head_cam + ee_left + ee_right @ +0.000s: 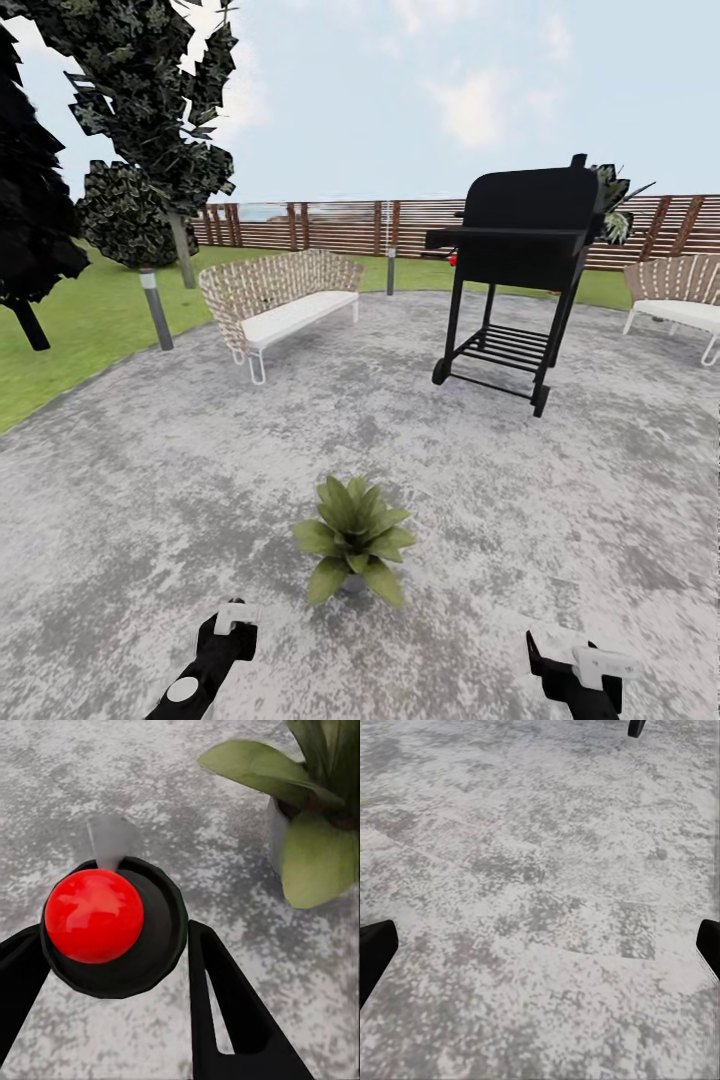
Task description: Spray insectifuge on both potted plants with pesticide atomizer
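The pesticide atomizer is already in hand — the left tool is closed around its dark round body, red cap facing the wrist camera, so the pickup looks done. One potted plant sits on the grey stone patio just ahead, between the two arms and close beside the sprayer's nose. No whitish specks show on its leaves, so spraying seems yet to begin — both plants remain. The right tool hangs wide open, empty, over bare stone.
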You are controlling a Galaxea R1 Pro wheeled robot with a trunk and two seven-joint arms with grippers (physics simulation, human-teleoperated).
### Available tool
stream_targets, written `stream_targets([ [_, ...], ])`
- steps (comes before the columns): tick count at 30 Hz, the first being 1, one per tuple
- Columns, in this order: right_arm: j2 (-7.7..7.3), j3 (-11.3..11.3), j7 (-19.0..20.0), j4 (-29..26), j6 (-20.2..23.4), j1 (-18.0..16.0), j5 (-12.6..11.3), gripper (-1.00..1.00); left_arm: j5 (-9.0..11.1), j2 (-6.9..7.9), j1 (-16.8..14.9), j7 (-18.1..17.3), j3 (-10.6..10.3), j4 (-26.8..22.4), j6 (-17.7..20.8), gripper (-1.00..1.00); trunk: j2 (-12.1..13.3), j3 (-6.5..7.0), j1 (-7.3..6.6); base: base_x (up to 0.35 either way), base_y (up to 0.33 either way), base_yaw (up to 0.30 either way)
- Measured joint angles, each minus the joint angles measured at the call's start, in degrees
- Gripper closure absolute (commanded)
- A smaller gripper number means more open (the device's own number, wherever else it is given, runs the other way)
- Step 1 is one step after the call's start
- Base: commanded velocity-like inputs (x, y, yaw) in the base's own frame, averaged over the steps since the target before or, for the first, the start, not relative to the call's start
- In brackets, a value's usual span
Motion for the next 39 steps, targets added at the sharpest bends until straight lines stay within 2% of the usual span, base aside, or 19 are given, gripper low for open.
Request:
stream_targets([
  [7,0.05,0.01,-0.09,0.08,-0.06,-0.01,-0.02,-1.00,0.00,0.02,0.01,0.00,0.01,-0.02,0.01,1.00,0.00,0.00,0.01,0.066,-0.254,0.109],
  [15,-0.36,0.18,0.49,-0.44,0.15,0.00,0.12,-1.00,-0.28,0.27,0.00,-0.24,-0.33,-0.16,-0.10,1.00,0.00,0.00,0.01,0.002,-0.032,0.039],
  [16,-0.44,0.58,1.00,-0.58,0.18,0.00,0.58,-1.00,-0.77,0.32,-0.03,-0.41,-0.57,-0.17,-0.12,1.00,0.00,0.00,0.01,0.000,-0.001,0.001],
  [18,-0.59,3.25,3.03,-0.81,0.19,0.00,4.08,-1.00,-3.94,0.67,-0.07,-2.27,-1.78,-0.17,-0.10,1.00,0.00,0.00,0.01,0.000,0.000,0.000],
  [19,-0.63,4.52,4.30,-0.86,0.19,0.02,6.27,-1.00,-6.01,1.08,-0.11,-3.78,-2.11,-0.17,-0.03,1.00,0.00,0.00,0.01,0.000,0.000,0.000],
  [20,-0.62,5.11,4.95,-0.87,0.19,0.03,7.63,-1.00,-7.19,1.34,-0.12,-4.70,-2.20,-0.17,0.02,1.00,0.00,0.00,0.01,0.000,0.000,0.000],
  [21,-0.61,6.07,6.24,-0.90,0.21,0.00,10.28,-1.00,-9.25,1.84,-0.16,-6.77,-2.39,-0.16,0.24,1.00,0.00,0.00,0.01,0.000,0.000,0.000],
  [22,-0.57,7.26,8.53,-0.89,0.31,-0.18,13.76,-1.00,-11.77,2.51,-0.30,-10.65,-2.51,-0.15,0.83,1.00,0.00,0.00,0.01,0.000,0.000,0.000],
  [24,-0.42,8.94,12.65,-0.90,0.47,-0.83,17.54,-1.00,-13.85,3.64,-0.69,-17.27,-2.61,-0.15,1.69,1.00,0.00,0.00,0.01,0.000,0.000,0.000],
  [26,-0.23,11.17,17.91,-0.92,0.53,-2.03,20.12,-1.00,-15.01,5.04,-0.88,-24.83,-2.66,-0.14,2.17,1.00,0.00,0.00,0.01,0.000,0.000,0.000],
  [27,-0.19,11.84,19.40,-0.92,0.57,-2.41,20.61,-1.00,-15.19,5.47,-0.91,-26.81,-2.63,-0.15,2.24,1.00,0.00,0.00,0.01,0.000,0.000,0.000],
  [30,-0.03,16.28,26.69,-0.91,1.34,-4.66,22.29,-1.00,-16.31,7.83,-1.08,-36.53,-2.65,-1.05,2.49,1.00,0.00,0.01,0.01,0.000,0.000,0.000],
  [33,0.09,19.74,31.29,-0.83,3.78,-7.59,22.95,-1.00,-18.80,9.23,-1.13,-42.63,-2.63,-3.01,3.74,1.00,0.00,0.01,0.01,0.000,0.000,0.000],
  [34,0.11,20.31,32.03,-0.81,4.39,-8.16,23.02,-1.00,-19.43,9.32,-1.14,-43.40,-2.62,-3.37,4.18,1.00,0.00,0.01,0.01,0.000,0.000,0.000],
  [38,0.24,25.00,37.29,-0.64,8.85,-11.97,23.17,-1.00,-25.34,9.27,-1.15,-46.61,-2.68,-5.52,8.10,1.00,0.01,0.01,0.01,0.000,0.000,0.000],
  [39,0.26,25.60,37.76,-0.62,9.25,-12.36,23.19,-1.00,-26.07,9.18,-1.15,-46.77,-2.68,-5.71,8.42,1.00,0.00,0.01,0.01,0.000,0.000,0.000],
])
